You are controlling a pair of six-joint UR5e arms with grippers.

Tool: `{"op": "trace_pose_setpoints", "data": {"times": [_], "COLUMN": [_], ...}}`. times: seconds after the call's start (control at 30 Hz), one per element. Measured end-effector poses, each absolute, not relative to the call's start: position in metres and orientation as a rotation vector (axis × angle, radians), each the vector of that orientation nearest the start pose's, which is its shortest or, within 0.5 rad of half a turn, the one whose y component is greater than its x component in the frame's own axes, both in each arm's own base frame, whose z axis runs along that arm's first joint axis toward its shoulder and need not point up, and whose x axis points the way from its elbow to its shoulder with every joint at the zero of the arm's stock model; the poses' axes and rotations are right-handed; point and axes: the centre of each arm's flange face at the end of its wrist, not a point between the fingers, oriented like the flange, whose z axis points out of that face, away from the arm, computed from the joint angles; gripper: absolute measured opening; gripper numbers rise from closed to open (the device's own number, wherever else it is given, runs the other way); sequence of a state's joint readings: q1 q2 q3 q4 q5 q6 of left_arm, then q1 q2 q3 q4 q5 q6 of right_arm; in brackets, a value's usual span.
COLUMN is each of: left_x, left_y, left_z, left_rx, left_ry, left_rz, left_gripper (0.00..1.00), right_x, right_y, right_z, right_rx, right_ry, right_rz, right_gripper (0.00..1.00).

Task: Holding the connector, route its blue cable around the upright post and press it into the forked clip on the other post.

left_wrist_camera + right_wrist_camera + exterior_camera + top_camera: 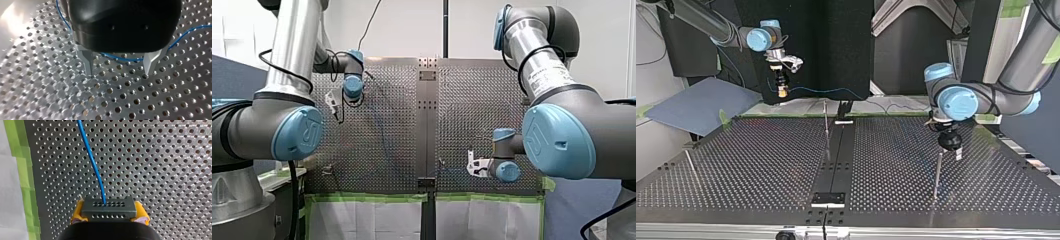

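The connector (108, 208), a dark block with rows of small holes, sits clamped between the yellow pads (78, 212) of my right gripper (109, 213), squeezed from both sides. Out of its face runs the blue cable (93, 161), heading ahead over the perforated table (162, 170), with green tape (22, 170) along the table's edge just to one side. In the top view that gripper hangs raised above the far edge at the view's left. From there the cable sags toward the middle, beyond a thin upright post (826, 125) at the table's centre. Over at that view's right, my left gripper (118, 72) is down low near the plate, its metal fingers (87, 60) spread apart and holding nothing. The cable curves across the holes just past them. A second post (937, 175) stands just beside this gripper. Which post carries the forked clip, I cannot tell.
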State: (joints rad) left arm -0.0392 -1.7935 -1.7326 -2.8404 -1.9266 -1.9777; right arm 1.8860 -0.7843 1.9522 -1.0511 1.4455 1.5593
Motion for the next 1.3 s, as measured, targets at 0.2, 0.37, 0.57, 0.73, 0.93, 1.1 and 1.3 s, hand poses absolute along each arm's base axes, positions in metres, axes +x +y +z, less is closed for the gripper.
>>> {"op": "trace_pose_setpoints", "data": {"times": [0.2, 0.37, 0.57, 0.73, 0.93, 1.1, 1.3], "left_x": [0.517, 0.497, 0.473, 0.466, 0.458, 0.45, 0.437], "left_y": [-0.109, -0.105, -0.093, -0.09, -0.092, -0.092, -0.096], "left_z": [0.326, 0.328, 0.333, 0.366, 0.41, 0.446, 0.488], "left_rx": [-0.603, -0.609, -0.622, -0.599, -0.554, -0.525, -0.488], "left_ry": [1.56, 1.568, 1.589, 1.566, 1.533, 1.503, 1.466], "left_rz": [-0.018, -0.003, 0.076, 0.118, 0.141, 0.151, 0.113], "left_gripper": [1.0, 1.0, 1.0, 1.0, 1.0, 1.0, 1.0], "right_x": [0.307, 0.307, 0.307, 0.307, 0.307, 0.307, 0.307], "right_y": [-0.469, -0.469, -0.469, -0.469, -0.469, -0.469, -0.469], "right_z": [-0.008, -0.008, -0.008, -0.008, -0.008, -0.008, -0.008], "right_rx": [1.627, 1.626, 1.625, 1.625, 1.624, 1.624, 1.625], "right_ry": [-1.04, -1.044, -1.047, -1.048, -1.052, -1.053, -1.053], "right_rz": [1.457, 1.46, 1.463, 1.465, 1.468, 1.469, 1.469], "right_gripper": [0.0, 0.0, 0.0, 0.0, 0.0, 0.0, 0.0]}}
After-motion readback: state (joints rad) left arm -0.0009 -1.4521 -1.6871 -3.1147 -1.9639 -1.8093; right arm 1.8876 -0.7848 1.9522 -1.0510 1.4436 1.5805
